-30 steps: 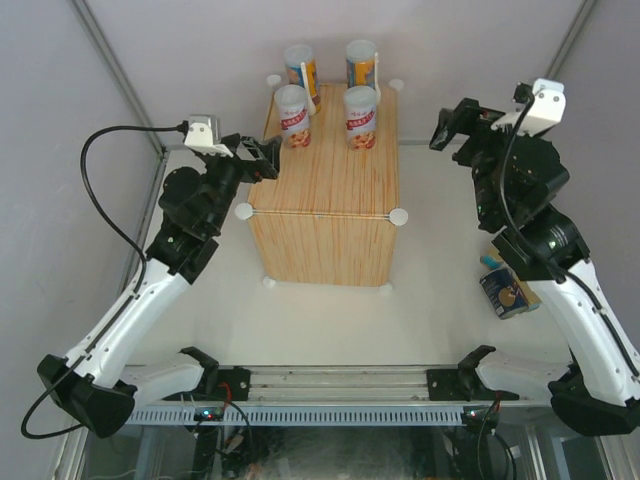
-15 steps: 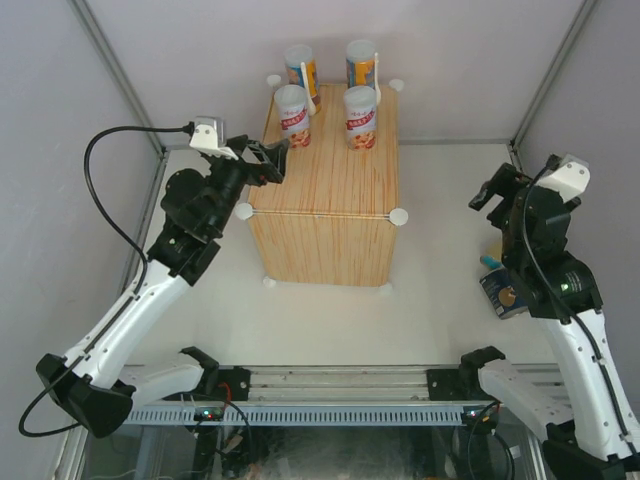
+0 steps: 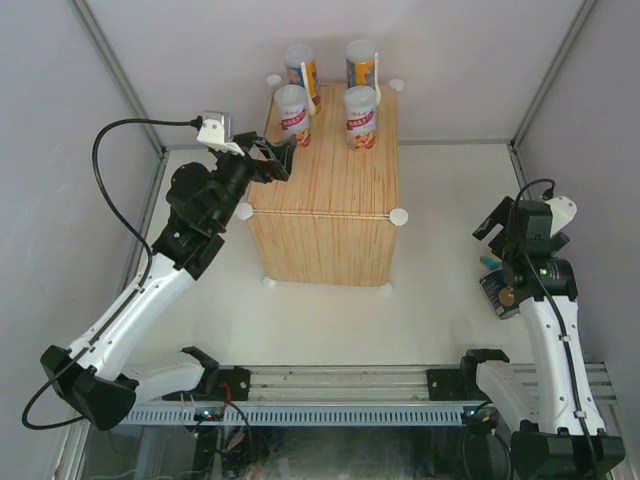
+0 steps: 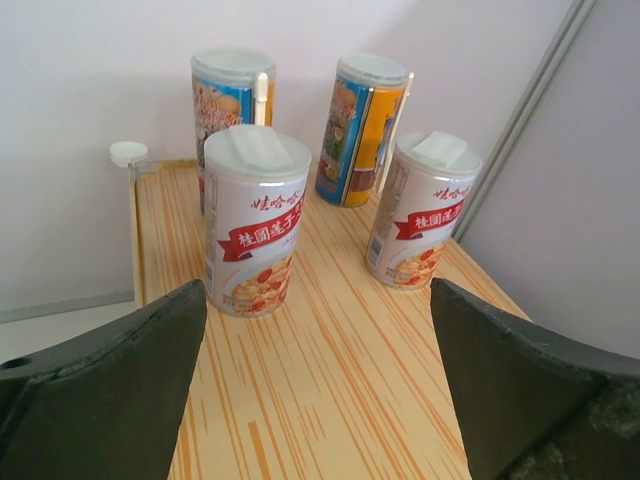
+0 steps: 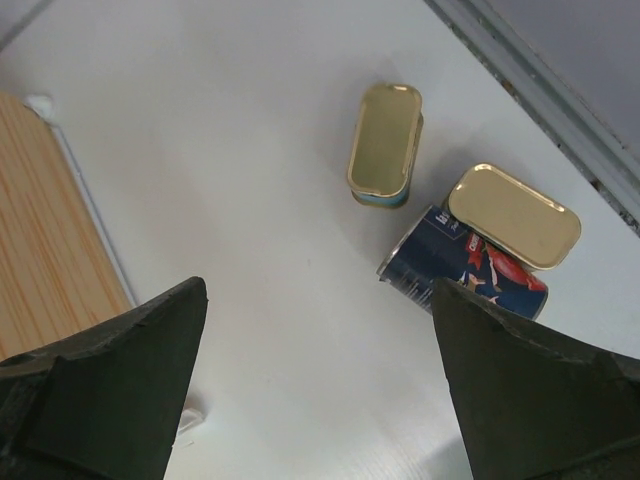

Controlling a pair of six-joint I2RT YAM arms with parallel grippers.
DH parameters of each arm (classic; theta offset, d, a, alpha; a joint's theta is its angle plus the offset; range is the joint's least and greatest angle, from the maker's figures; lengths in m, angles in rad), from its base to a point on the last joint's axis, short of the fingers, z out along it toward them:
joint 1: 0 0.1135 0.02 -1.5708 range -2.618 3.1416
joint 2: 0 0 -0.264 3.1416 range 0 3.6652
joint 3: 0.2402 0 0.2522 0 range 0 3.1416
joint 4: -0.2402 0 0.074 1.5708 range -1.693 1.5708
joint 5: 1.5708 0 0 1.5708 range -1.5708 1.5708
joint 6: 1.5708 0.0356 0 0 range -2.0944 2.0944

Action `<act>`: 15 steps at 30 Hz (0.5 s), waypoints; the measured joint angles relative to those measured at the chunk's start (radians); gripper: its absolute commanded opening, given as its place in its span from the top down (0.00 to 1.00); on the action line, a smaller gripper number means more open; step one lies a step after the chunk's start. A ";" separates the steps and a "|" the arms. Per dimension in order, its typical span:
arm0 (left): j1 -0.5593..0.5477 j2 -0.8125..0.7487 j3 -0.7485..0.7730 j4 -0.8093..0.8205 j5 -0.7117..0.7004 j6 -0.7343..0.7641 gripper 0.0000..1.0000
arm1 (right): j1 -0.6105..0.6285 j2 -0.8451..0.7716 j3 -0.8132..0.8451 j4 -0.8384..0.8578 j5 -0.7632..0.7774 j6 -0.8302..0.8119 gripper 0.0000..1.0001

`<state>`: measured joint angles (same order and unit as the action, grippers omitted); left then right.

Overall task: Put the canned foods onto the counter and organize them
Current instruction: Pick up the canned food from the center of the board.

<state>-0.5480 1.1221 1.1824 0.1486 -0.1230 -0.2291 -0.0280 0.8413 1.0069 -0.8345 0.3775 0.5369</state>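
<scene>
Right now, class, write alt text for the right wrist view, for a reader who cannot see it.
Three containers lie on a white table: a flat gold tin, and a second gold tin against a dark blue can on its side. The right tool's open fingers frame the bottom; the wooden counter edges the left.

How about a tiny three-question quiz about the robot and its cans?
1. How many cans stand on the counter?
2. True or false: the right end effector is holding a gold tin.
3. Where is the dark can? A: on the counter. B: on the white table by the gold tins. C: in the right end effector.

Key: 1. four. 2. false, it is open and empty. 3. B.
</scene>
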 measured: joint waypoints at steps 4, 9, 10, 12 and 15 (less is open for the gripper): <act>-0.001 0.007 0.018 0.008 0.003 -0.008 0.03 | -0.034 0.024 -0.034 0.010 -0.019 0.006 0.06; -0.002 0.026 0.046 0.023 0.005 -0.023 0.03 | -0.092 0.113 -0.074 0.023 -0.047 0.032 0.06; -0.002 0.029 0.050 0.027 0.006 -0.024 0.03 | -0.101 0.132 -0.078 0.027 -0.050 0.037 0.06; -0.002 0.032 0.051 0.033 0.007 -0.027 0.03 | -0.118 0.158 -0.079 0.037 -0.055 0.044 0.06; -0.002 0.035 0.051 0.044 0.008 -0.035 0.03 | -0.142 0.196 -0.079 0.064 -0.056 0.048 0.06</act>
<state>-0.5495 1.1568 1.2339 0.1928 -0.1150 -0.2642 -0.1699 1.0378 0.9279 -0.7704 0.3218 0.5854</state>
